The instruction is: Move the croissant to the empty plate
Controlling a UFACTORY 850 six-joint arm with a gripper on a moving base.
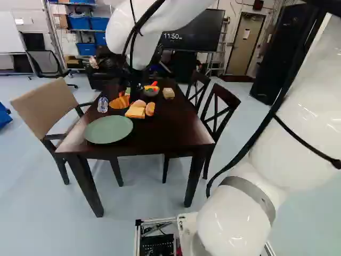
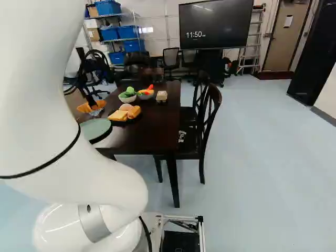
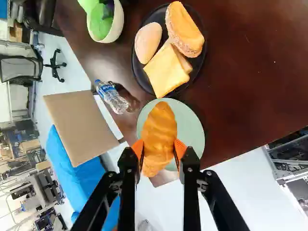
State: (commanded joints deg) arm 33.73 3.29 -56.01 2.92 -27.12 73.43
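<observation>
The croissant (gripped) hangs near the green plate.

In the left base view, the plate lies on the surface's near end, the bottle behind it, the dish holding breads behind and right.

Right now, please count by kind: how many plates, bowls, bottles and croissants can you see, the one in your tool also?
Plates: 2 (green plate, black plate)
Bowls: 2 (one with green food, one with red and orange food)
Bottles: 1 (bottle)
Croissants: 1 (croissant, in the tool)
Total: 6
</observation>
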